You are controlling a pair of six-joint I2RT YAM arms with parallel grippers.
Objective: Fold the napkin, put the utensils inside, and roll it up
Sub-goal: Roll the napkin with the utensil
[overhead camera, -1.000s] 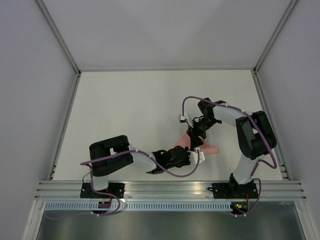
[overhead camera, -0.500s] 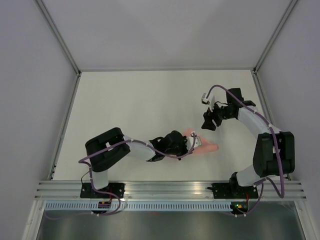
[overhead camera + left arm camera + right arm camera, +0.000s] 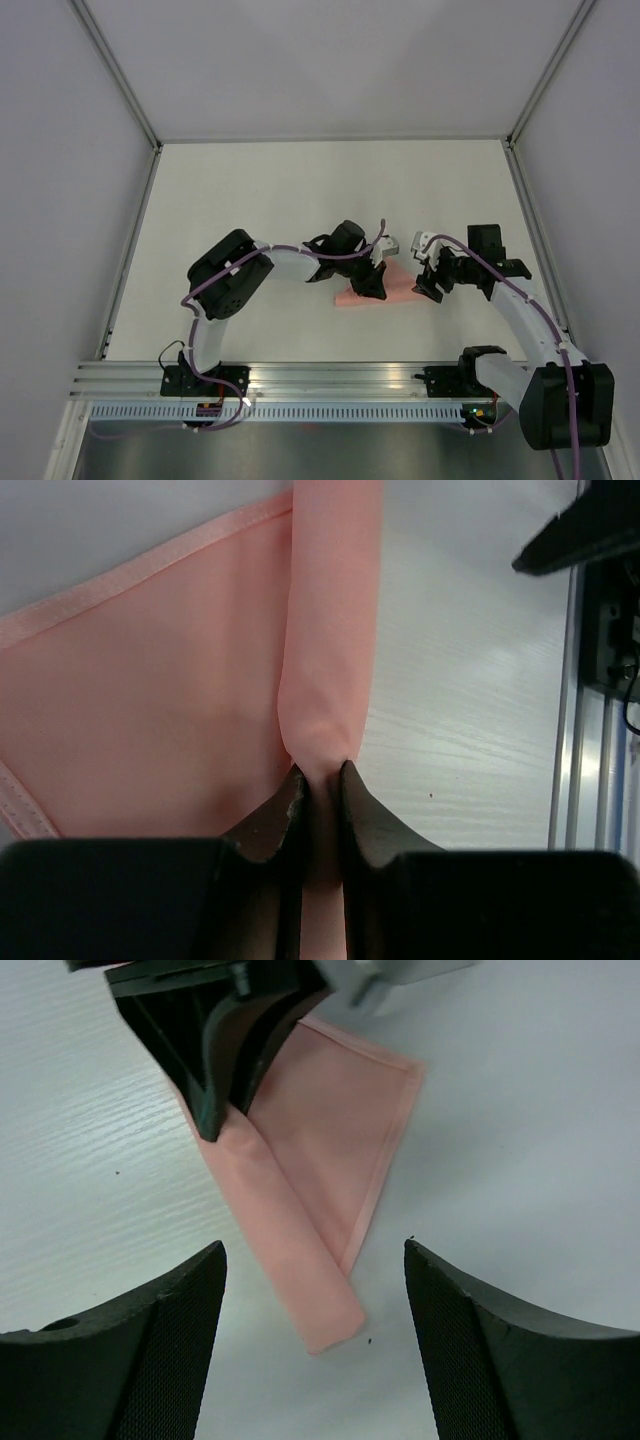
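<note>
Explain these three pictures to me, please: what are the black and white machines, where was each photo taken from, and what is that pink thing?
These are two robot arms bolted at the near edge of a white table. The wide picture looks down from a fixed camera above and behind them. The other two come from small cameras on each arm's wrist, so the dark shapes at the bottom of those pictures are that arm's own two fingers. The pink thing is a cloth napkin, partly rolled: one edge forms a slim tube and the rest lies flat. The left gripper is closed, pinching the tube near its middle. The right gripper is over one end of the tube with its jaws wide open, holding nothing. No cutlery shows, and I cannot tell whether any lies inside the roll.
</note>
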